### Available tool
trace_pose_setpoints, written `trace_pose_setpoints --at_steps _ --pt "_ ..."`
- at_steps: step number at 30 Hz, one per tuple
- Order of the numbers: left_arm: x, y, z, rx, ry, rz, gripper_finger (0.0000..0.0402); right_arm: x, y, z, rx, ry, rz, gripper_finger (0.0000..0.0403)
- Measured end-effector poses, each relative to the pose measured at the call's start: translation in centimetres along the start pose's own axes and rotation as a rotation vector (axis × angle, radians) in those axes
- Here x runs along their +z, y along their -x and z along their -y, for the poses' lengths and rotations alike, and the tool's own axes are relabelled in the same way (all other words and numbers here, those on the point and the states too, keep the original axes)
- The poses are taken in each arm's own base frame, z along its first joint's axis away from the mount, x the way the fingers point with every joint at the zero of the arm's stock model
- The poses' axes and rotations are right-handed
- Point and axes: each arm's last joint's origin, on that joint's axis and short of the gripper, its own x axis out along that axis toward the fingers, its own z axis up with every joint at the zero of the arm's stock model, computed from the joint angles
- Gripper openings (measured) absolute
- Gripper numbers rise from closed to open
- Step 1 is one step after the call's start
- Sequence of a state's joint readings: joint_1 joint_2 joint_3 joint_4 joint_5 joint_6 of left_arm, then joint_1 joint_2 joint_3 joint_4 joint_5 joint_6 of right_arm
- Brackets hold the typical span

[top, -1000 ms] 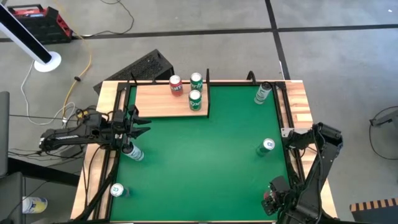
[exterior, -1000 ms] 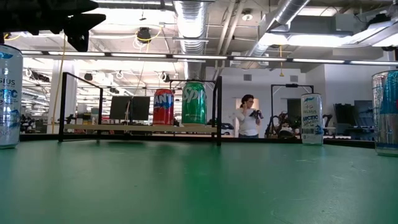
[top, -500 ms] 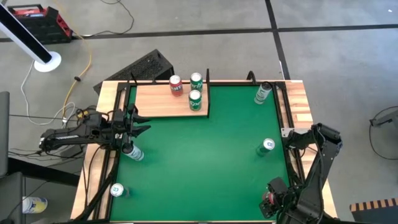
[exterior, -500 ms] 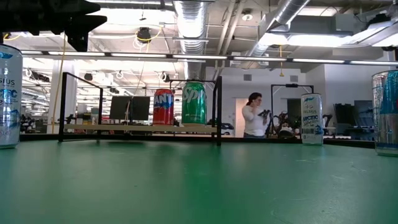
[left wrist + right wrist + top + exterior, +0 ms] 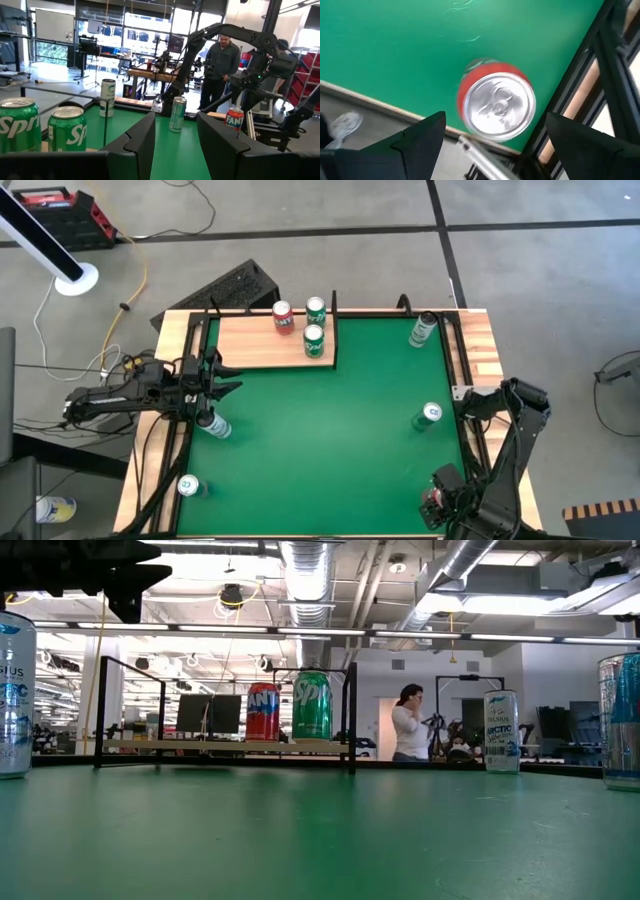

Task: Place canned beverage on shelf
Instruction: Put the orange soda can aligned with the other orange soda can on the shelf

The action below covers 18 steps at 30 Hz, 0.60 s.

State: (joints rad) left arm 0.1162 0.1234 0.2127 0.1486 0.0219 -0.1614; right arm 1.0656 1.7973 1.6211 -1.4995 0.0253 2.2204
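At the near right corner of the green-topped table [image 5: 330, 450], the right gripper [image 5: 495, 122] is hanging wide open over a red aluminium can [image 5: 497, 102] and holding nothing. The can is standing upright just beside the black frame rail [image 5: 615, 75] and close to the table's edge. That crowding is the likely hazard. One finger appears to have little room on the rail side. If the fingers are coming down off-centre, they could clip the rim, tip the can or nudge it toward the edge.

Across the table, the left gripper [image 5: 175, 145] is hovering near the left edge with its fingers set narrowly apart and nothing between them. A white-and-blue can [image 5: 213, 423] is standing just beside it.

The flat light-wood shelf [image 5: 250, 342] with thin black uprights is sitting at the far left of the table, well apart from the red can. It is already carrying a second red can [image 5: 283, 316] and two green cans [image 5: 313, 340], all clustered at its right end. A carry arriving from the right could knock those cans or catch an upright, while the bare left half looks safer.
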Motion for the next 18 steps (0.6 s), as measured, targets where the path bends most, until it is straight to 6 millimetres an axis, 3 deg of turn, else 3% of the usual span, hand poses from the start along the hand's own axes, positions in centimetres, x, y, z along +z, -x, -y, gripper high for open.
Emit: trace_pose_setpoints --at_steps 18 --pt "0.0 0.0 0.1 -0.033 -0.011 -0.006 0.013 -0.8 -3.7 -0.4 0.025 0.007 -0.049 0.0367"
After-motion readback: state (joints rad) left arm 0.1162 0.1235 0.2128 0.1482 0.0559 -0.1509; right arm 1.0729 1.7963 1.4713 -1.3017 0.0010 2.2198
